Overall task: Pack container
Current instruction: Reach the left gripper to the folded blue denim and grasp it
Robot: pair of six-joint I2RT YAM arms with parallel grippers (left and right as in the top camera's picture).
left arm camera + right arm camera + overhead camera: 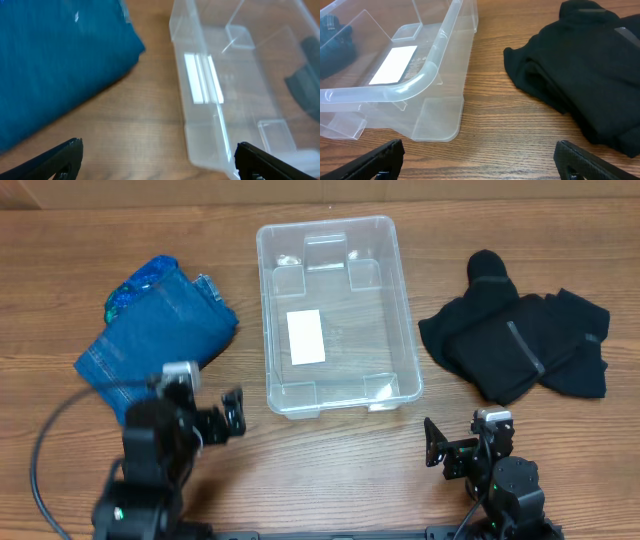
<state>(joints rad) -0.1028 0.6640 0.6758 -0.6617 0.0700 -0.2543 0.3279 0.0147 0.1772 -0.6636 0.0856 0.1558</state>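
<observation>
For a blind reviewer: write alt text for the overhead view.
A clear container sits centred on the wooden table, blue denim to its left, a black garment to its right. The left arm and right arm stand at the near edge.

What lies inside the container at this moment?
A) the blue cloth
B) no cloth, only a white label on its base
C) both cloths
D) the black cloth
B: the container shows only its label; the blue cloth lies left of it, the black cloth right.
</observation>
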